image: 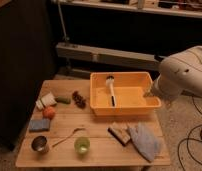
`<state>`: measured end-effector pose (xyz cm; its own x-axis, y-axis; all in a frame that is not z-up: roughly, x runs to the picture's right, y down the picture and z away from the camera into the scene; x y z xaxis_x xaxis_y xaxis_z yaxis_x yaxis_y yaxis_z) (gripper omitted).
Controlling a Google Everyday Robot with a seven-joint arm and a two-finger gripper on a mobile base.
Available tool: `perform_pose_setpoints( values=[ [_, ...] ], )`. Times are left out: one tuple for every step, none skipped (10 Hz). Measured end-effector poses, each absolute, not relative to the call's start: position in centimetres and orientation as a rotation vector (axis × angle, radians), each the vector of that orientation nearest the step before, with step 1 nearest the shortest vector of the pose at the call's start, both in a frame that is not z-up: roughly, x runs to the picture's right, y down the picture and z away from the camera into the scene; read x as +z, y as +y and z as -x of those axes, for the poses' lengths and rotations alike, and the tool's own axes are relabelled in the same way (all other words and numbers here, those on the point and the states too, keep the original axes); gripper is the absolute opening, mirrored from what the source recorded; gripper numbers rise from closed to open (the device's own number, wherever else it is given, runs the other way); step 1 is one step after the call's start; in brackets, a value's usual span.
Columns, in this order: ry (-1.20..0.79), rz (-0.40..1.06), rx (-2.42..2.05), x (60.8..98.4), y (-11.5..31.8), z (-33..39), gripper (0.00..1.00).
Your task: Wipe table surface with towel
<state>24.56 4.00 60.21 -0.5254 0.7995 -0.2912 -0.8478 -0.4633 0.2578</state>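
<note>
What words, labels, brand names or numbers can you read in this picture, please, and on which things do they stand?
None: no text can be read anywhere here.
The towel, the orange bin, the green cup, the metal cup and the white arm show no legible marks.
The hand sits by the bin's right rim, likewise without a readable label.

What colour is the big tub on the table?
The tub is orange, clearest in the camera view; the end effector is at its right edge.
</note>
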Motion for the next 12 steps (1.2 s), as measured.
perform_pose_setpoints(
  values=[
    [0.458, 0.158, 2.077, 60.3, 4.0, -24.5, 0.65],
    [0.456, 0.16, 2.075, 60.3, 4.0, -24.4, 0.65],
    [0.457, 0.159, 2.075, 60.3, 4.0, -24.4, 0.65],
    [0.462, 0.158, 2.075, 60.4, 4.1, -24.6, 0.65],
    [0.474, 0.173, 2.07, 60.9, 4.4, -24.5, 0.65],
    [0.5, 0.218, 2.052, 62.0, 5.4, -24.2, 0.65],
    [0.526, 0.252, 2.047, 62.8, 6.5, -24.1, 0.65],
    [0.553, 0.282, 2.042, 63.7, 7.8, -24.1, 0.65],
    [0.622, 0.346, 2.033, 65.7, 11.4, -24.1, 0.65],
    [0.658, 0.378, 2.029, 66.6, 13.3, -24.2, 0.65],
    [0.698, 0.41, 2.026, 67.4, 15.5, -24.4, 0.65],
    [0.757, 0.458, 2.022, 68.5, 18.9, -25.0, 0.65]
  ],
)
